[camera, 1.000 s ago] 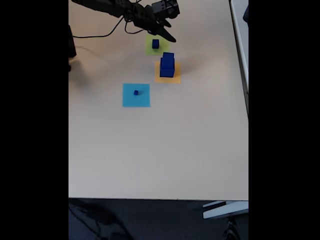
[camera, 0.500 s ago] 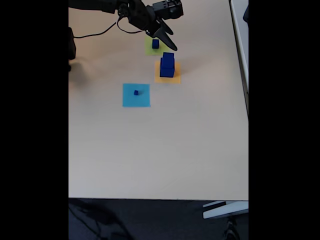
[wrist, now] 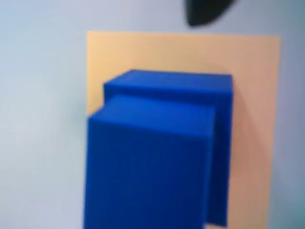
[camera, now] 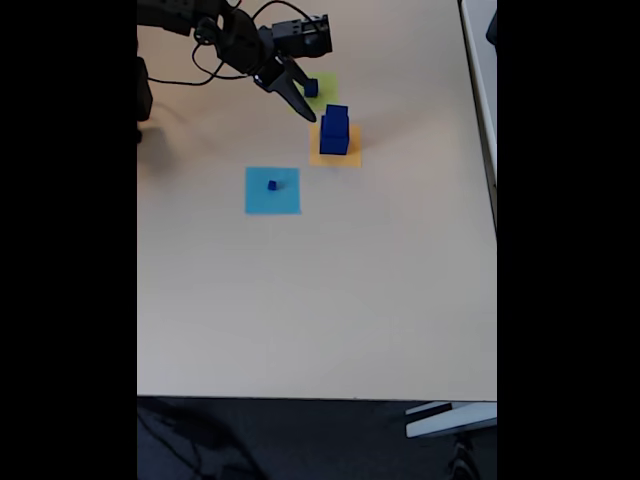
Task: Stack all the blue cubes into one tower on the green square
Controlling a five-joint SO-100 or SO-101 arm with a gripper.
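Note:
The green square (camera: pixel 322 94) lies at the back of the table with one small blue cube (camera: pixel 311 88) on it. Just in front, an orange square (camera: pixel 335 156) carries two stacked blue cubes (camera: pixel 335 132), the smaller on top. The wrist view shows this stack (wrist: pixel 157 152) close up on the orange square (wrist: pixel 252 95), with one dark fingertip (wrist: pixel 207 12) at the top edge. A tiny blue cube (camera: pixel 272 185) rests on a light blue square (camera: pixel 272 198). My gripper (camera: pixel 303 108) hangs with its fingertips just in front of the green square and up-left of the stack, seemingly open and holding nothing.
The arm (camera: pixel 215 25) and its black cable (camera: pixel 180 78) reach in from the upper left. The table's front edge (camera: pixel 316 398) runs near the bottom and its right edge (camera: pixel 494 200) beside a white strip. Bare beige tabletop (camera: pixel 320 300) stretches in front of the squares.
The gripper has swung left and toward the table's front, its fingertips going from right of the green square to just in front of it. The cubes and squares have stayed put.

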